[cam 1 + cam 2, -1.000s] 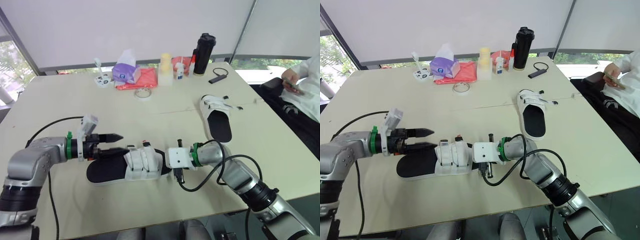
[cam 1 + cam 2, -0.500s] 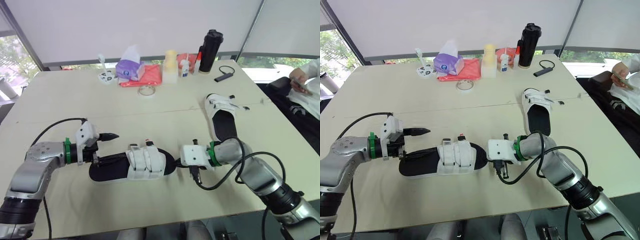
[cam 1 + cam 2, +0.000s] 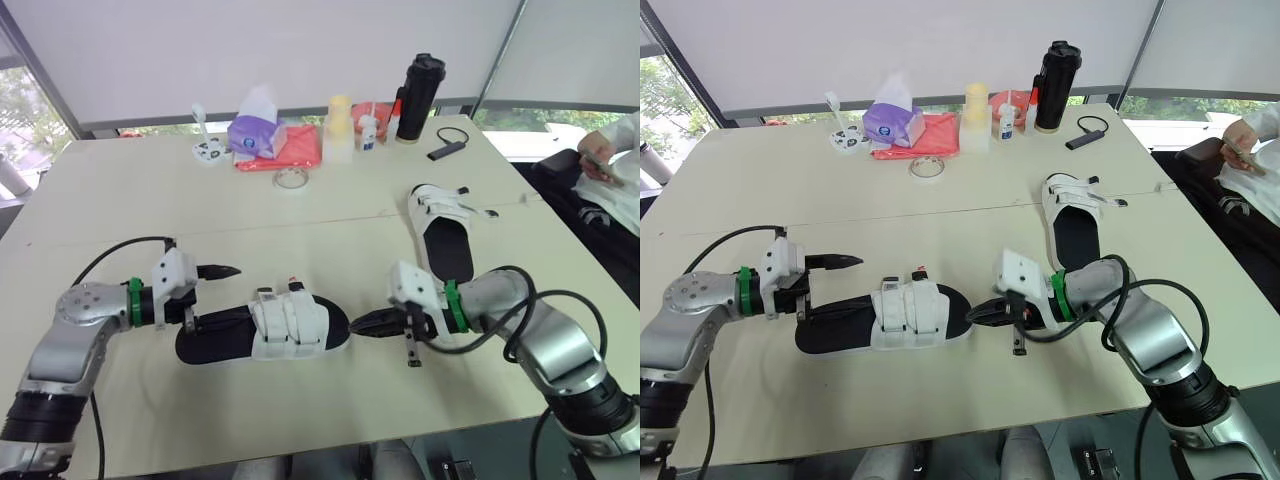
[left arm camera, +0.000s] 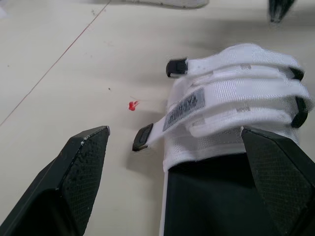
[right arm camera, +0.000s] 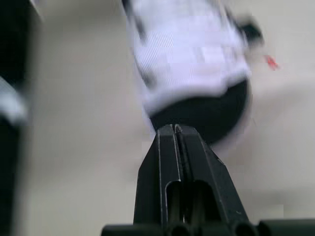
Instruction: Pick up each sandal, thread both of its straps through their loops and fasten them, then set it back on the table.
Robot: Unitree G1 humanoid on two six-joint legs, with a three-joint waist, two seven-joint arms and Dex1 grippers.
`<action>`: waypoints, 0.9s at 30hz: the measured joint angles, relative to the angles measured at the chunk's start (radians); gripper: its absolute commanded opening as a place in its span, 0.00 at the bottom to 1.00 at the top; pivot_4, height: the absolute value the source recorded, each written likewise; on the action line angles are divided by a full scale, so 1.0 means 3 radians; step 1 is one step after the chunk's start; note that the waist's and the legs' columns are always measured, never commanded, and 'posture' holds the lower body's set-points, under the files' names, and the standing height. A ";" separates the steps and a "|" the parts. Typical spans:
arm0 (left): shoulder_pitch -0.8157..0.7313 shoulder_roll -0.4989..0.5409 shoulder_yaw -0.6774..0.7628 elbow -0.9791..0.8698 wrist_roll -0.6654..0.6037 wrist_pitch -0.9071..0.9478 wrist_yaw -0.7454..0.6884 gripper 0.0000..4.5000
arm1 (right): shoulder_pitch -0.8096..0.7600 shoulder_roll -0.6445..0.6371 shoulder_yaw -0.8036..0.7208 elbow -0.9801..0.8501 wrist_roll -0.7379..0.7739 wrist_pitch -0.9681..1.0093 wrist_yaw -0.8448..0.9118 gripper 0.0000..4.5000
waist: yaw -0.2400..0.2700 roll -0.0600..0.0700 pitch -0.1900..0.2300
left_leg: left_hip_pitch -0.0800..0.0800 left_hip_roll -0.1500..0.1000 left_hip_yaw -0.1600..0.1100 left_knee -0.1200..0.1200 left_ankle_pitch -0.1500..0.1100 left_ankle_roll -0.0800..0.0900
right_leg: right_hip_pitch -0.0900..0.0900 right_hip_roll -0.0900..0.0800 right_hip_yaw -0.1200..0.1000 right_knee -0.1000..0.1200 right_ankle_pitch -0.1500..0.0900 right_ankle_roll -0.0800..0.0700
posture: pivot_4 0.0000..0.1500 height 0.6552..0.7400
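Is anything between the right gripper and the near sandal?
Nothing visible. The right gripper, fingers shut, points at the near sandal toe, with no bare table showing between them.

We see a pale table [image 3: 120,200]. Near its front edge lies a black-soled sandal [image 3: 262,328] with white straps. A second sandal [image 3: 443,232] lies towards the right edge. Along the far edge stand a purple tissue pack [image 3: 256,133], a red cloth [image 3: 296,152], a yellow bottle [image 3: 338,130] and a black flask [image 3: 421,85]. A tape roll [image 3: 290,179] lies just in front of them.
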 measured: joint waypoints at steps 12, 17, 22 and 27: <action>-0.0038 0.0000 0.0025 -0.0384 -0.0267 0.0498 0.0184 0.99 | -0.0169 -0.0012 -0.0084 0.0081 0.0537 0.0358 -0.0207 0.00 | -0.0005 -0.0001 0.0011 | 0.0001 0.0000 0.0000 0.0004 0.0000 0.0000 | 0.0003 0.0001 0.0000 0.0002 0.0001 0.0002 | 1.00 1.00; 0.0025 0.0018 0.0026 -0.0474 -0.0266 0.0485 0.0205 0.99 | -0.0169 -0.0028 -0.0068 0.0083 0.0538 0.0321 -0.0261 0.00 | -0.0004 -0.0002 0.0012 | 0.0000 0.0000 0.0000 0.0007 0.0000 0.0000 | 0.0003 0.0001 0.0000 0.0004 0.0001 0.0002 | 1.00 1.00; 0.0058 0.0105 -0.0001 -0.0429 0.0000 0.0076 0.0140 0.99 | -0.0168 -0.0056 -0.0041 0.0084 0.0535 0.0247 -0.0294 0.00 | -0.0003 -0.0001 0.0012 | 0.0000 0.0000 0.0000 0.0013 0.0000 0.0000 | 0.0003 0.0002 0.0000 0.0007 0.0001 0.0001 | 1.00 1.00; 0.0028 0.0232 -0.0032 -0.0183 0.0317 -0.0803 -0.0150 0.99 | -0.0151 -0.0109 0.0018 0.0084 0.0525 0.0165 -0.0322 0.00 | 0.0002 0.0002 0.0014 | -0.0002 0.0000 0.0000 0.0021 -0.0001 0.0001 | 0.0006 0.0002 0.0000 0.0008 -0.0004 -0.0009 | 1.00 1.00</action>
